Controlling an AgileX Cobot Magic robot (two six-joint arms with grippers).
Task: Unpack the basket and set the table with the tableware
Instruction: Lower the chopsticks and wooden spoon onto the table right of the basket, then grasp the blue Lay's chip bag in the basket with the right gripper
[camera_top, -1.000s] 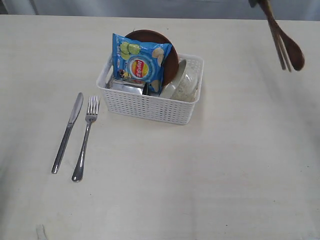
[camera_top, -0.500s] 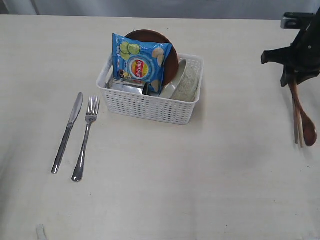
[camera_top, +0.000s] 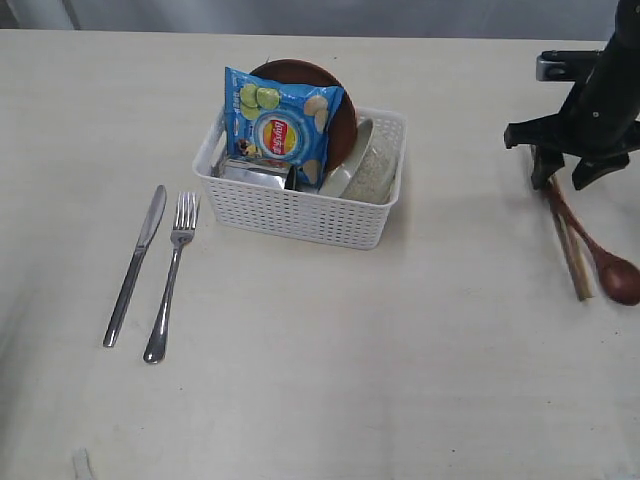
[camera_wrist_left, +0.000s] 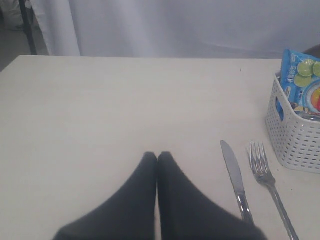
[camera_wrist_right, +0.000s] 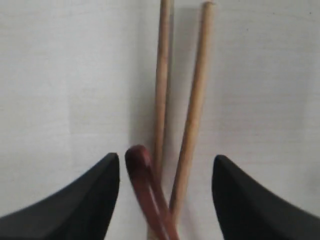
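Here, my right gripper (camera_wrist_right: 166, 162) hangs, jaws spread, astride the wooden spoon (camera_wrist_right: 145, 192) and chopsticks (camera_wrist_right: 196, 100), lying free and lengthwise on the table (camera_top: 450, 350) well right of the basket (camera_top: 300, 215). The bowl (camera_top: 372, 172) at the basket's right end looks nearest this arm, while my left gripper (camera_wrist_left: 157, 156), left of the basket, has its jaws pressed together.

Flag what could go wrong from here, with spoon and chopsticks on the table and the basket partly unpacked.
1. The right pincer stands open astride the spoon handle and chopsticks; lifting away crookedly could knock them askew.
2. The chip bag leans on the plate in the basket; pulling the plate may drag the bag out.
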